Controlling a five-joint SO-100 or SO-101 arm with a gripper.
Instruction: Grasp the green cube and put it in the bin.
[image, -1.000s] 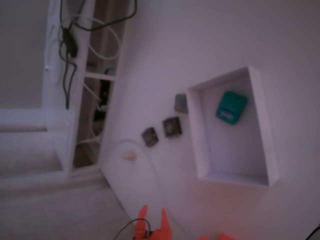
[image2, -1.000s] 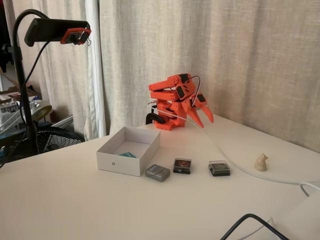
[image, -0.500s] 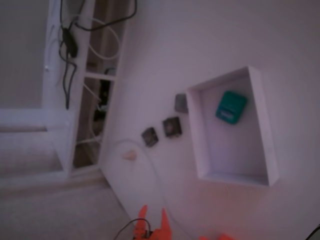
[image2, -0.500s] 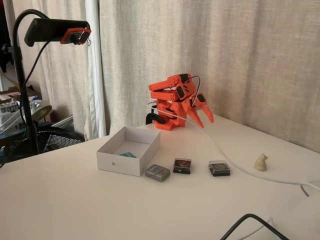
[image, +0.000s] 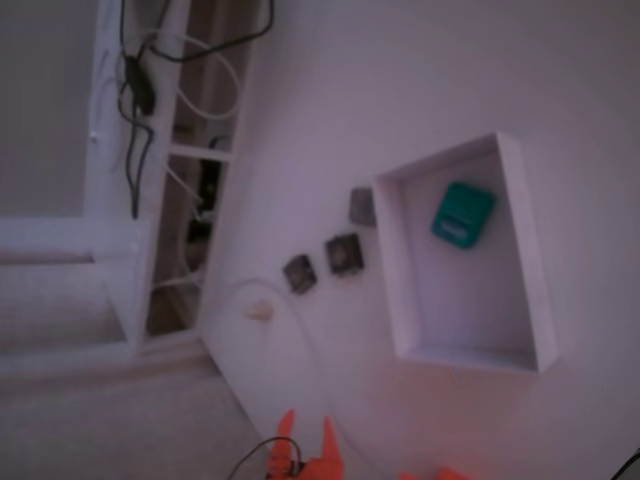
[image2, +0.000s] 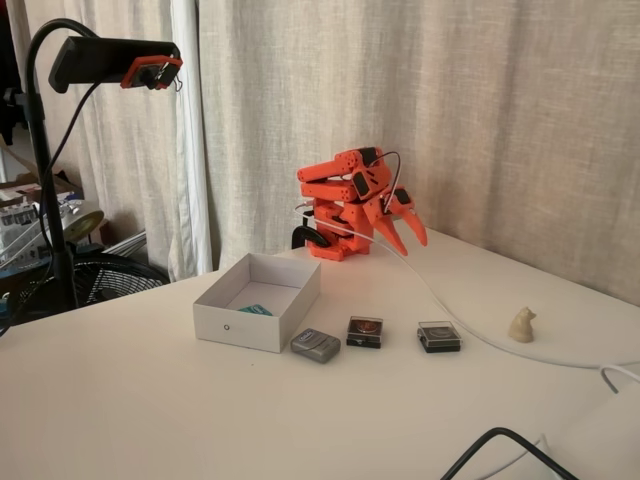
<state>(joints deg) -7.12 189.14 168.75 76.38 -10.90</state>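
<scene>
One green cube (image: 462, 215) lies in the bin (image: 535, 270), three dark blocks (image2: 363, 332) outside, empty jaws parted.

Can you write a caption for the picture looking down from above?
Small teal-green cube lies inside the big white rectangular bin; three small dark blocks sit outside.

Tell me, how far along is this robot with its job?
It looks finished. The green cube already lies inside the bin. The claw holds nothing and sits folded back by the arm's base, away from the bin. Nothing seems left; the three dark blocks outside the bin aren't part of it.
</scene>
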